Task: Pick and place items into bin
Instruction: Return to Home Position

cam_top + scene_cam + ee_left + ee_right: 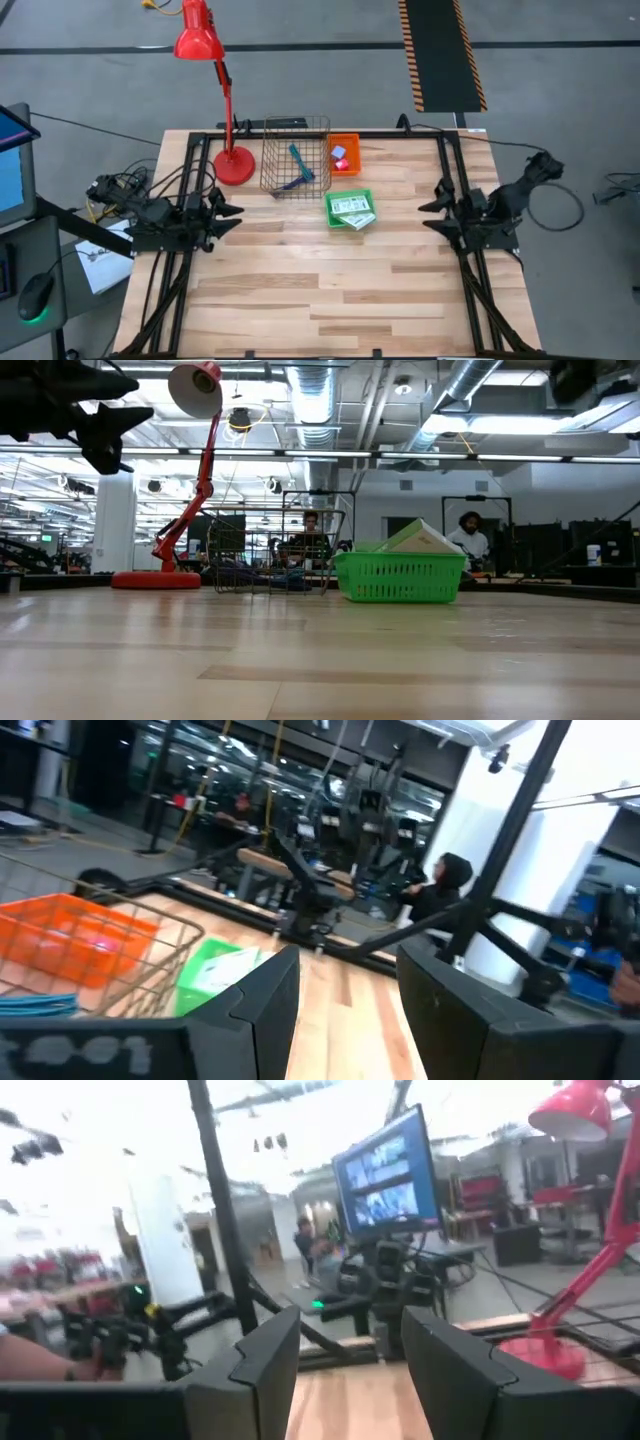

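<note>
Three containers stand at the table's far middle. A wire basket (295, 155) holds a teal stick (300, 160) and a dark blue cord piece (290, 185). An orange bin (343, 153) holds a tiny pink cube (340, 152) and a pale-blue cube (343, 163). A green basket (350, 209) holds white cards with green print (351, 207). My left gripper (232, 214) is drawn back at the table's left edge, open and empty (345, 980). My right gripper (428, 215) is drawn back at the right edge, also open and empty (350, 1345).
A red desk lamp stands with its round base (234, 165) just left of the wire basket, its head (196, 35) beyond the far edge. Black frame rails (320, 133) run along the table's far, left and right sides. People sit in the room behind the table.
</note>
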